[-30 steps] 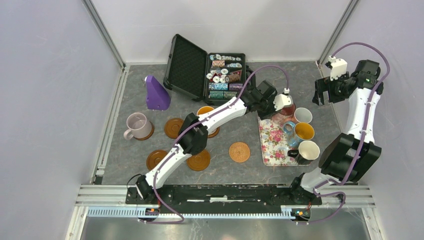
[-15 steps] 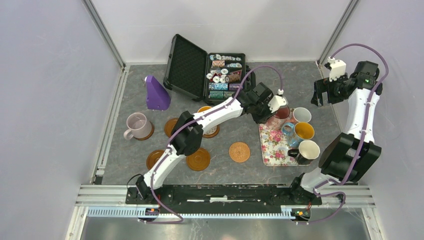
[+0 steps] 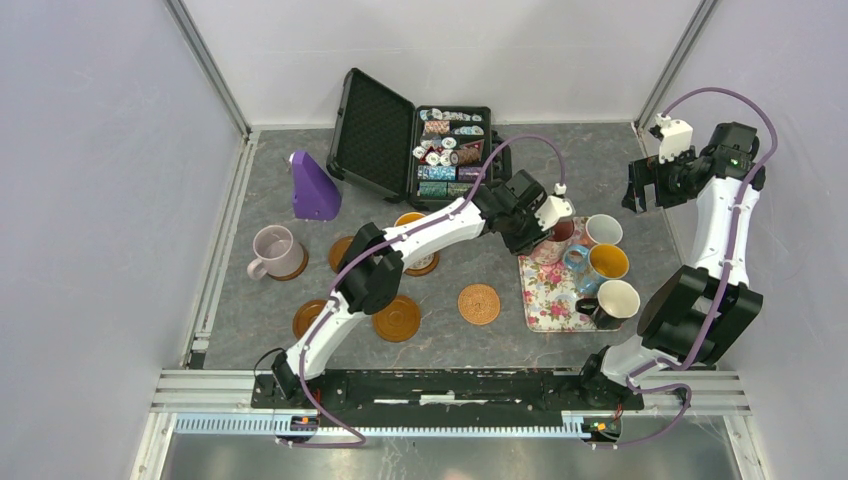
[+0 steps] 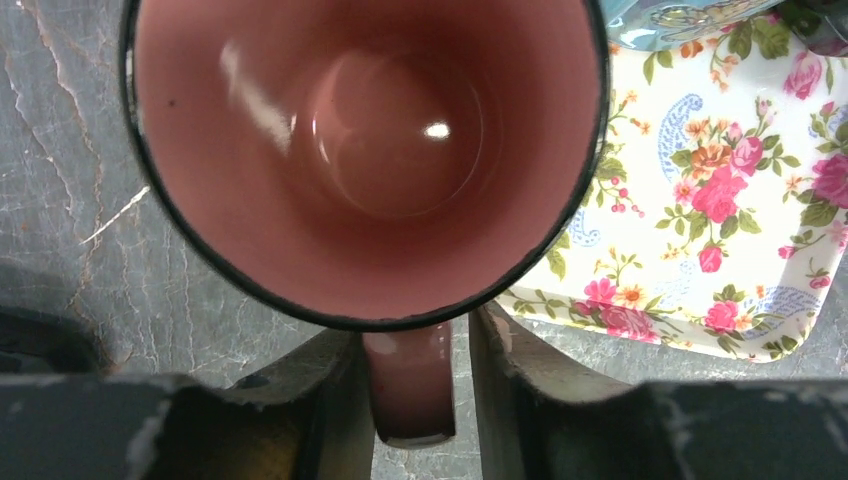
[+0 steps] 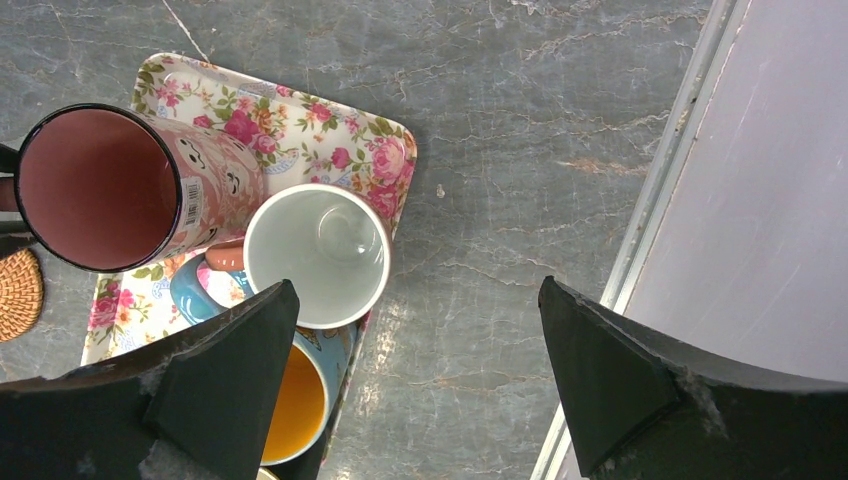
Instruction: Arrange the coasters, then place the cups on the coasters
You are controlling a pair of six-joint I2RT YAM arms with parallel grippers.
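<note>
The pink cup [image 4: 370,140] stands at the floral tray's [image 4: 720,200] back-left corner. My left gripper [image 4: 415,322] straddles its handle: the left finger touches it, and a thin slit shows at the right finger. The white cup [image 3: 605,230], the blue cup [image 3: 607,262] and the black cup [image 3: 615,300] stand on the tray [image 3: 545,290]. The lilac cup [image 3: 272,250] sits on a brown coaster [image 3: 293,270]. The floral cup [image 3: 410,220] is half hidden by my left arm. Bare brown coasters [image 3: 398,318] and the orange-tan coaster [image 3: 479,303] lie in front. My right gripper [image 5: 415,290] hangs wide open above the table, right of the tray.
An open black case [image 3: 370,130] with poker chips [image 3: 445,150] stands at the back. A purple wedge [image 3: 313,188] is at the back left. Metal rails and grey walls bound both sides. The white cup [image 5: 318,255] is right under my right gripper's left finger.
My left arm has drawn back to the left and brought the pink cup from the tray's back edge toward its left corner. The right gripper has barely shifted.
</note>
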